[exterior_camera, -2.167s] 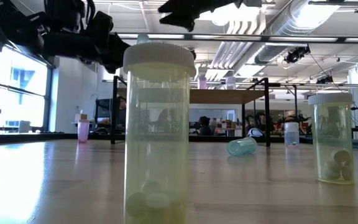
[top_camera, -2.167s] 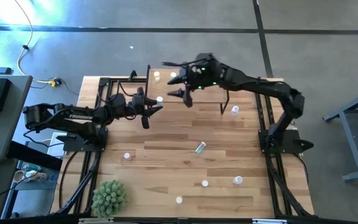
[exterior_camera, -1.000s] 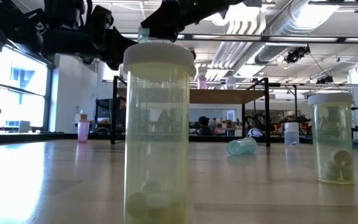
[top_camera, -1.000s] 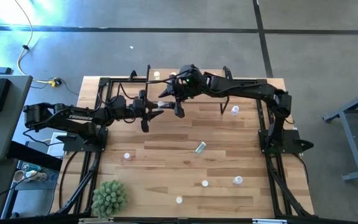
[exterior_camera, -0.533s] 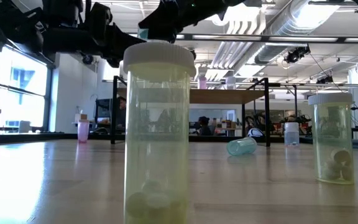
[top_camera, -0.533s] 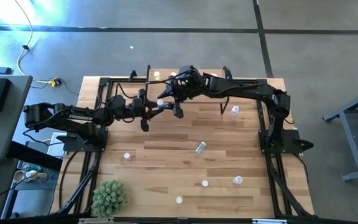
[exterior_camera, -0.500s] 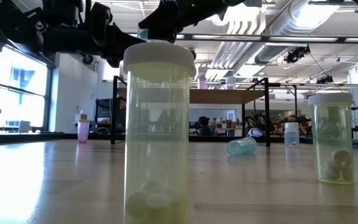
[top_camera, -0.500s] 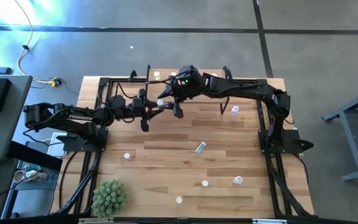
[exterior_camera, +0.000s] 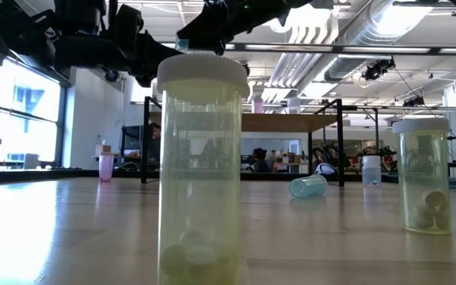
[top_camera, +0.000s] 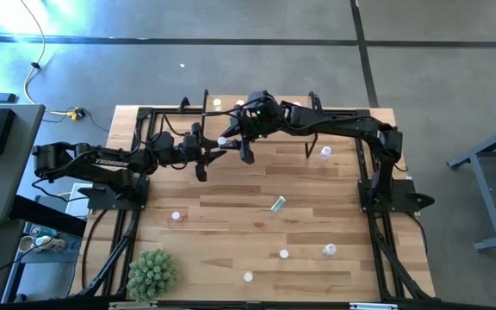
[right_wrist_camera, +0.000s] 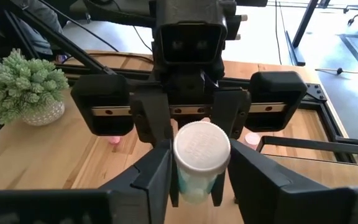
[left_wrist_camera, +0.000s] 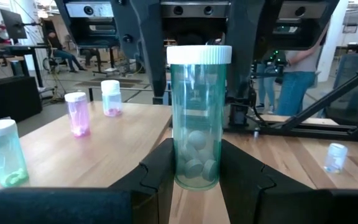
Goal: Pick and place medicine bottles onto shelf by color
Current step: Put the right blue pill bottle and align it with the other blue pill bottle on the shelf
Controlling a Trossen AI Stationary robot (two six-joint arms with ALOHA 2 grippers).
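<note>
A green medicine bottle [left_wrist_camera: 199,118] with a white cap [right_wrist_camera: 202,149] stands upright in the air between my two grippers, in front of the shelf [exterior_camera: 291,123]. My left gripper [top_camera: 216,146] is shut on its lower end. My right gripper [top_camera: 233,140] faces the left one and is closing on its upper part. The shelf's board [top_camera: 304,127] is mostly hidden under my right arm. Two bottles [top_camera: 217,105] stand on its left end. Other bottles stand on the table, and a green one [top_camera: 277,204] lies on its side. My left gripper pinches the bottle's lower end [left_wrist_camera: 197,177] between its two fingers, one on each side, coming level from the table's left. The bottle stands upright, clear of the table. My right gripper is closing on the bottle just below the cap [right_wrist_camera: 194,183] with its two fingers [right_wrist_camera: 160,177], slanting down from the table's right. The cap shows above and between the fingers.
A spiky green potted plant [top_camera: 151,273] stands at the near left. Loose bottles stand near the front [top_camera: 283,254], [top_camera: 329,250], [top_camera: 248,276], at the left [top_camera: 176,216] and by the shelf's right leg [top_camera: 325,152]. A yellow bottle [exterior_camera: 200,166] stands right before the low camera.
About two seconds ago my right gripper was above the shelf. It has come toward the table's left and down to the bottle in my left gripper. My right gripper is now closing on the bottle.
</note>
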